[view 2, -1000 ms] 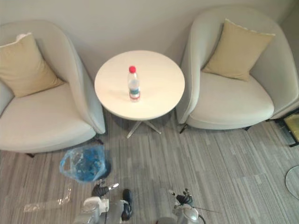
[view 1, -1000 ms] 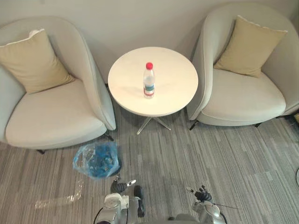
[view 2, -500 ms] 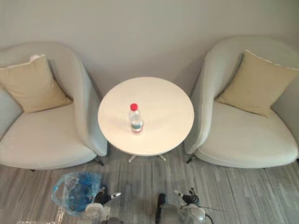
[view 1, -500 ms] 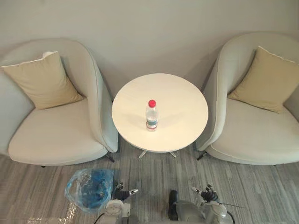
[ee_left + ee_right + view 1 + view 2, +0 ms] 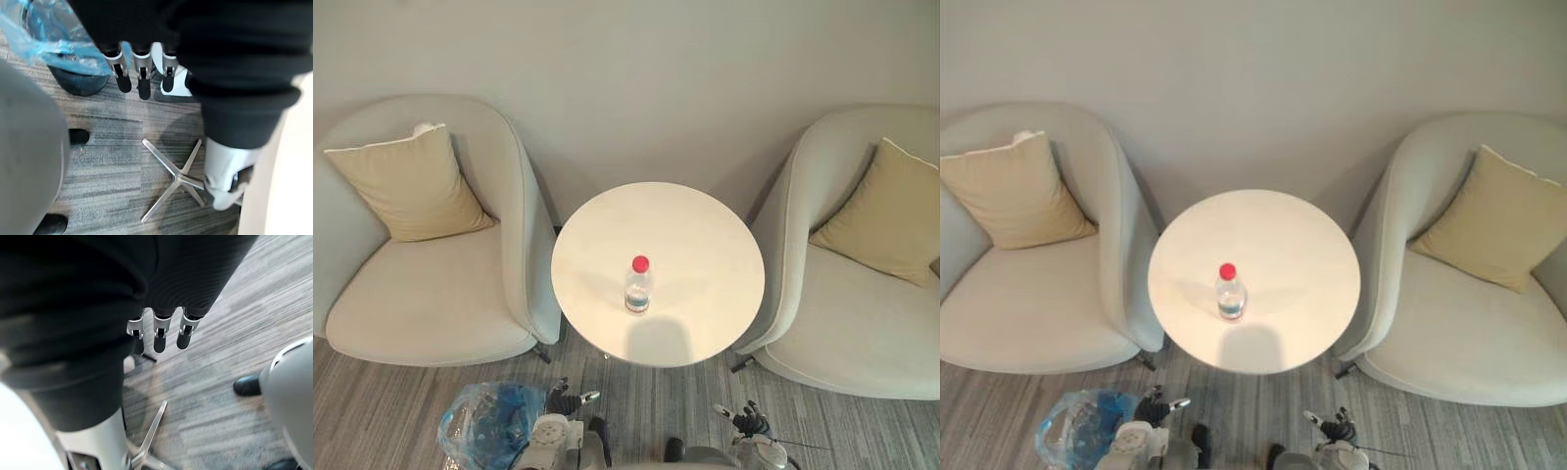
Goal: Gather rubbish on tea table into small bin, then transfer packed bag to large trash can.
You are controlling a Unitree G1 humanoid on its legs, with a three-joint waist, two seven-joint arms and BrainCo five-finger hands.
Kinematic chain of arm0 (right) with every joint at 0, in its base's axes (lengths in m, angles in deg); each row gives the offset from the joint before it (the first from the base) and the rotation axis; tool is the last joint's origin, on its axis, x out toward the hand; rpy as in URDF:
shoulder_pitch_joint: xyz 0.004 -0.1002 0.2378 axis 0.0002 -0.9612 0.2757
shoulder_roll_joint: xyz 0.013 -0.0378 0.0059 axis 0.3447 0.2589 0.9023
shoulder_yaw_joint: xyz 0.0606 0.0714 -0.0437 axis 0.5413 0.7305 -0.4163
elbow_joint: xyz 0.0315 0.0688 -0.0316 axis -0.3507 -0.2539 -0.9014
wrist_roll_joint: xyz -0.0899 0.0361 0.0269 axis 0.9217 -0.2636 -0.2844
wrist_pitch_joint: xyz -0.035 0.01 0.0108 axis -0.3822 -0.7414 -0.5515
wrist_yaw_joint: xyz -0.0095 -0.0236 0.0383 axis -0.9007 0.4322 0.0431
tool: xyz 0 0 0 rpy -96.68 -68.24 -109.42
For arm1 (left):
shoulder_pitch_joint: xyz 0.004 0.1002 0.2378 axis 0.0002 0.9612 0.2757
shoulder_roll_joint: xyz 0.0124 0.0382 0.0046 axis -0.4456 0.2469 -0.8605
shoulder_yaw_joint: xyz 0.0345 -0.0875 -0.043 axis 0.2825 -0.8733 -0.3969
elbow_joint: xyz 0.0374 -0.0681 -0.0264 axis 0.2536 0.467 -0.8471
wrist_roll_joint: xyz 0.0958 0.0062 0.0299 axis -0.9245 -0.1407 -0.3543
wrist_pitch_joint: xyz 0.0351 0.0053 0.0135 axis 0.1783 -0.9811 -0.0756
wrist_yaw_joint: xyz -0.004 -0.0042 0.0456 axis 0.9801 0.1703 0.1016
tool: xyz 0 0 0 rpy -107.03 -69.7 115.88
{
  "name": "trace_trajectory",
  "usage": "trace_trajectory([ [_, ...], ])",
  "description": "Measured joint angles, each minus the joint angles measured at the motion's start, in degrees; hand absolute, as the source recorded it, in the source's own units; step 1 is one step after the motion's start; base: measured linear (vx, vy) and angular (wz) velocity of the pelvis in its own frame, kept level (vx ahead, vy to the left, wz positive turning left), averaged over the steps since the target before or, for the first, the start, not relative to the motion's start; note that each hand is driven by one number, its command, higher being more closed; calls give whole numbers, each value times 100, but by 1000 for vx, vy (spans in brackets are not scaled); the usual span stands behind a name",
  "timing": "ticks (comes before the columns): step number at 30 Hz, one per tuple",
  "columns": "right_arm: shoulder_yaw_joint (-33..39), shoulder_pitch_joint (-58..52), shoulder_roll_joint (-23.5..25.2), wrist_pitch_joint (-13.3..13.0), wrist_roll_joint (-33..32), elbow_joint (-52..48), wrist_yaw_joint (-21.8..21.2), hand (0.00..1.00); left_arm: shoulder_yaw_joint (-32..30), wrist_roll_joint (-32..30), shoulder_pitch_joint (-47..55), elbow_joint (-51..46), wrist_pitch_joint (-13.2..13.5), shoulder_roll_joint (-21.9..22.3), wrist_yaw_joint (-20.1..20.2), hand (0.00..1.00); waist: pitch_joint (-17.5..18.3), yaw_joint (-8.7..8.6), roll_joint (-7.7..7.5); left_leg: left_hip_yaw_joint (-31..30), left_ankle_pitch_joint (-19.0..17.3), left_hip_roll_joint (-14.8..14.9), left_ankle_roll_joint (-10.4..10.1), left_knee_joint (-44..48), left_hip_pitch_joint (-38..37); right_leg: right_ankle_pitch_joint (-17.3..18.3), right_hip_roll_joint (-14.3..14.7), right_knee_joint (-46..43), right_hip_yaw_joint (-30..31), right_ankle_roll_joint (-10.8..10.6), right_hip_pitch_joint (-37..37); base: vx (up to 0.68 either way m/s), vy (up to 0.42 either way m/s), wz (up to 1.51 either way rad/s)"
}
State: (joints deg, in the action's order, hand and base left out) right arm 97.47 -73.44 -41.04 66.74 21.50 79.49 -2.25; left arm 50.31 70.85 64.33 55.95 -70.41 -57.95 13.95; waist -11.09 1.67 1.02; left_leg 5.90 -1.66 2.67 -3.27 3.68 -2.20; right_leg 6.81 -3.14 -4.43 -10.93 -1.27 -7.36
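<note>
A round white table sits in the middle of the head views. A clear plastic bottle with a red cap stands upright on it, a little to the lower left of the table's middle.

A pale grey padded armchair is at the left side of the frame, just beside the table. A tan square cushion leans against its back. A second pale grey armchair is at the right side, and a second tan cushion leans in it.

A grey striped carpet covers the floor. On the carpet at the lower left of the frame sits a small dark bin. A crinkly blue plastic bag lines it. The bin is below the left chair's front edge and near the table.

The left hand is low in the frame, just to the right of the bin. In the left wrist view its fingers hang straight down and loose, and they hold nothing. Past them you can see the bin and the table's silver metal foot on the carpet.

The right hand is at the lower right of the table, near the bottom edge. In the right wrist view its fingers are straight and loose too, with nothing in them.
</note>
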Motion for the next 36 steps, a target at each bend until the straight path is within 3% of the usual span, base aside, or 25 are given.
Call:
trace_trajectory([
  [8, -404, -328, -68, -60, 691, -1681, 203, 0, 58, -6, 42, -2, 3, -38, -18, 0, 69, 5, -15, -41, 206, -24, -14, -395, -86, -1, 51, 66, 32, 2, 65, -14, -26, 0],
  [17, -906, -910, -87, -250, 1806, -3583, 217, 0, 321, -257, 103, -3, 6, -149, -122, 0, 227, -7, -205, -39, 295, -69, 13, -590, -95, -11, 32, 123, 153, -12, 180, -15, 6, -2],
  [26, -1911, -349, -454, -349, 2058, -3991, 60, 0, 684, -354, 79, 8, 12, -138, -120, 0, 313, 21, -149, -273, 320, -126, 36, -713, -67, -46, 31, 287, 43, -21, 123, 38, -9, 6],
  [36, -2219, 246, -449, -342, 2253, -3531, 160, 0, 787, -379, 47, 51, 19, -135, -121, 0, 312, 65, -149, -523, 343, -154, 66, -722, 22, -51, 30, 360, -149, -12, 72, -6, -14, 12],
])
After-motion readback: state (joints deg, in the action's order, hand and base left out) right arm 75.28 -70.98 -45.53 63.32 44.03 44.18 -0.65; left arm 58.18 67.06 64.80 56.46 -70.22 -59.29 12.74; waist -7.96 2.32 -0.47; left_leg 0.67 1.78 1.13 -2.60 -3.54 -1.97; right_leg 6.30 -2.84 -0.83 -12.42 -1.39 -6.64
